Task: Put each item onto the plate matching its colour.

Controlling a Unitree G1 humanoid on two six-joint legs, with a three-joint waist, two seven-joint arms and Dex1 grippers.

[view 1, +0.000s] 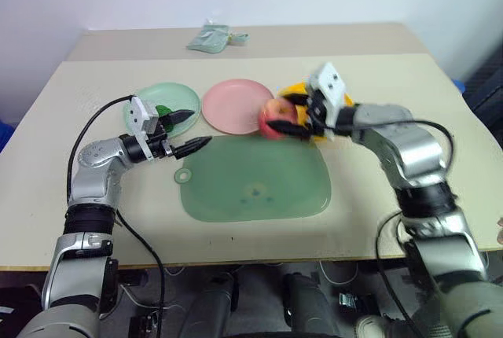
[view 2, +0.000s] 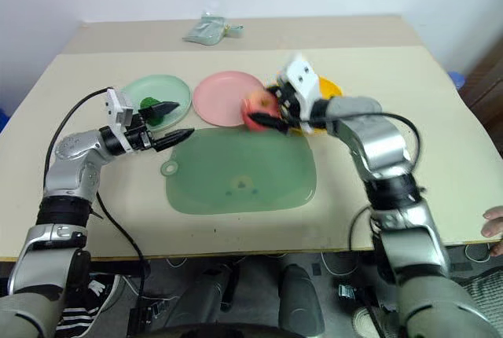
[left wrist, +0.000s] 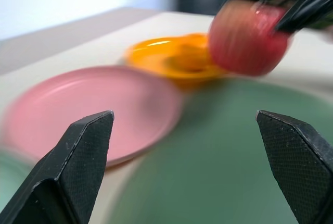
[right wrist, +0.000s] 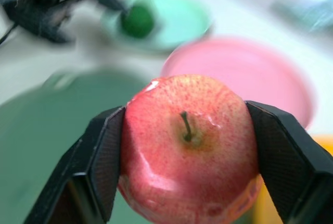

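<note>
Three plates sit in a row on the table (view 1: 377, 220), behind a big green mat (view 1: 255, 181): mint plate (view 1: 161, 101), pink plate (view 1: 236, 104) and orange plate (view 1: 297, 91), going from the robot's left to its right.

Right pincer (view 1: 286, 114) is clamped on the apple (view 1: 273, 117), one black finger on each side, stem facing the wrist camera. It holds the apple up in the air, off the table, about over the gap where the pink plate, the orange plate and the mat's far edge meet. So the apple is right between the fingers, not on any plate yet.

Left pincer (view 1: 195, 128) has its fingers spread wide with nothing between them. It hovers at the mat's far left corner, just beside the mint plate, pointing across toward the apple. The green ball (right wrist: 138, 21) is sitting on the mint plate, close behind that pincer's upper finger.

Something orange lies in the orange plate, but it's blurry and partly hidden behind the right arm, so can't say for sure what it is. A crumpled greenish bag (view 1: 211, 38) lies at the table's far edge.
</note>
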